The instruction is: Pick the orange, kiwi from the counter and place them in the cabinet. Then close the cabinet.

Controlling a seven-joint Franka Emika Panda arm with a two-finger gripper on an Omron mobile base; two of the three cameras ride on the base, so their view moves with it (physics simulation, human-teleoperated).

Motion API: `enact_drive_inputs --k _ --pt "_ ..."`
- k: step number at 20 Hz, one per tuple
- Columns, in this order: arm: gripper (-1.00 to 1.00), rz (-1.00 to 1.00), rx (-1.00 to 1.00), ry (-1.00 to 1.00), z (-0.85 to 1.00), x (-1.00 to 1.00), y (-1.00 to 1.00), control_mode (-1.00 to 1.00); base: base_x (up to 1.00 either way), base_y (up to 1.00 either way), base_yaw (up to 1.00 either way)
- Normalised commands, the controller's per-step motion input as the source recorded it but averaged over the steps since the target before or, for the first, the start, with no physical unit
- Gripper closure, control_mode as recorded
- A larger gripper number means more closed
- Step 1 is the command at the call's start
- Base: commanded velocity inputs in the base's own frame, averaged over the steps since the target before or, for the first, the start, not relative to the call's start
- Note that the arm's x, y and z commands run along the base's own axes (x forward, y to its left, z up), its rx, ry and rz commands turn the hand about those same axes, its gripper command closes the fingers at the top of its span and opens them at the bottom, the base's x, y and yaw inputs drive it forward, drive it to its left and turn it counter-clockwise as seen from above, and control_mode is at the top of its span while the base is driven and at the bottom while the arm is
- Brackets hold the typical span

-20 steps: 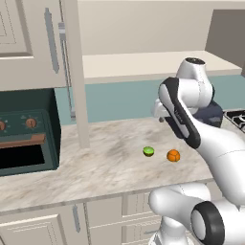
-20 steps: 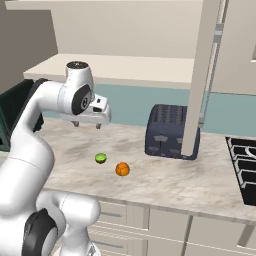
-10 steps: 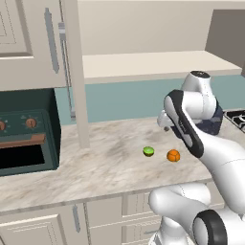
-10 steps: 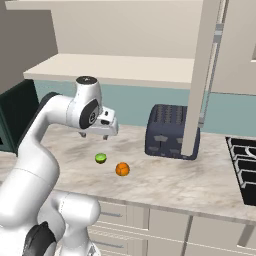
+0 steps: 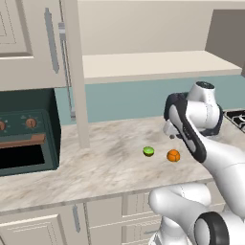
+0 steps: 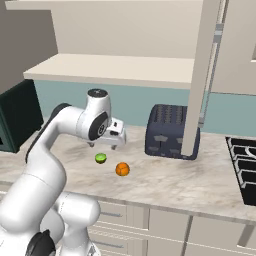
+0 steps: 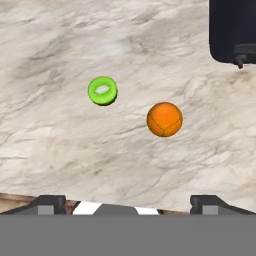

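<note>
Orange and kiwi near each other on the marbled counter — apart, not touching. Dark toaster beyond. Tool above, tips spread wide, holding nothing. Cabinet open overhead — pale shelf bare.

You are looking at a home kitchen, rendered rather than filmed. A long beige-grey marbled stone counter runs along a pale teal backsplash wall, with cream panelled drawers and doors beneath it. Above hangs a cream wall cabinet with a pale shelf and open doors bearing long grey bar handles. A dark green countertop oven with round knobs sits at one end, a dark navy toaster stands further along, and a black stove grate borders the counter.
</note>
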Motion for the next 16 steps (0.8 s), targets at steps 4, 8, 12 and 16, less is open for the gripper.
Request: enact_drive_inputs --k 4,8,12,16 --pt "-1.00 0.00 0.00 0.03 -0.39 0.00 -0.23 -1.00 0.00 0.00 0.00" --pt "-1.00 0.00 0.00 0.02 -0.39 0.01 -0.21 -1.00 0.00 0.00 0.00" --pt "-1.00 0.00 0.00 0.01 -0.38 0.04 -0.20 -1.00 0.00 0.00 0.00" --pt "-1.00 0.00 0.00 0.00 -0.37 0.06 -0.08 -1.00 0.00 0.00 0.00"
